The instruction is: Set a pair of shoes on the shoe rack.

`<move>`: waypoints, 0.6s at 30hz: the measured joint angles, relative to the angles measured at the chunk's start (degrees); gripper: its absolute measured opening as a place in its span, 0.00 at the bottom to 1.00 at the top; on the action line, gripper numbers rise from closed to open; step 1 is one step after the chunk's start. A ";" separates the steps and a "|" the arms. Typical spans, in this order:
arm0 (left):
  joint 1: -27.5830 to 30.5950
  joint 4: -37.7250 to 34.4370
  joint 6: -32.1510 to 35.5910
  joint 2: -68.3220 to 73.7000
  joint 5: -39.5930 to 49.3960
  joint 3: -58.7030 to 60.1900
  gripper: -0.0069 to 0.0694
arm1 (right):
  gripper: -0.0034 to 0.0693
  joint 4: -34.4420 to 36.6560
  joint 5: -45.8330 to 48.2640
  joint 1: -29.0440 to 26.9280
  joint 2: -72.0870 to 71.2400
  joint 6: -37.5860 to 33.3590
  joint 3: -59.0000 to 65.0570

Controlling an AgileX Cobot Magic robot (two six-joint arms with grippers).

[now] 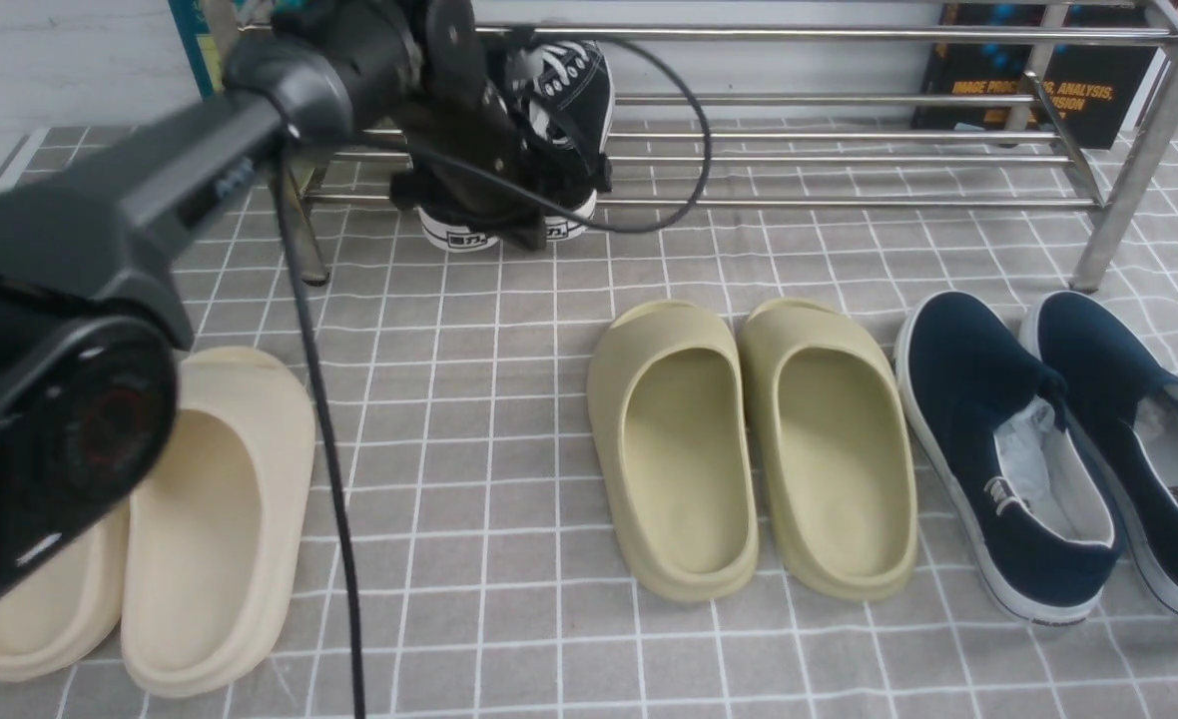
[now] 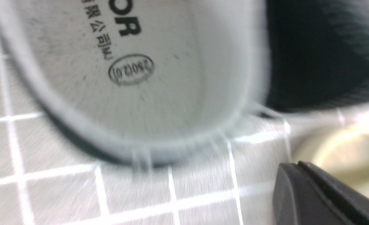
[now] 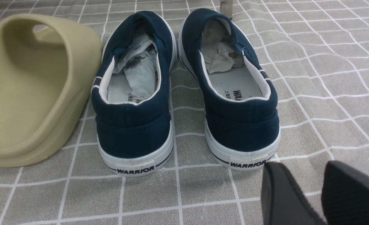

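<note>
Grey cloth with a white grid covers the tabletop [image 1: 509,419]. In the front view, the shoe rack [image 1: 829,99] of silver tubes stands along the far edge. The black sneakers [image 1: 559,90] sit at its left end, their white heels at the front bar, just beside the rack's left front leg. The left gripper [image 1: 504,205] is right against those heels, and its black cable [image 1: 319,419] loops over the bars. It is not clamped on them. Bare bars run from the sneakers to the right-hand legs. Nearer the camera lie beige slippers [image 1: 210,519], olive slippers [image 1: 679,449] and navy slip-ons [image 1: 988,419], with a strip of bare cloth between them and the rack.

The left wrist view is blurred. A sneaker's grey printed insole fills it, and one of the fingers [image 2: 322,197] shows apart from the shoe's rim, over an olive slipper.

In the right wrist view, the right gripper [image 3: 306,175] hangs just behind the heels of the navy slip-ons. It is released, with only cloth showing between its fingers. Bare cloth spreads beyond them.
</note>
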 joint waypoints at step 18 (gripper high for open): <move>0.00 9.49 1.27 -46.02 16.40 11.27 0.07 | 0.38 0.00 0.00 0.00 0.00 0.00 0.00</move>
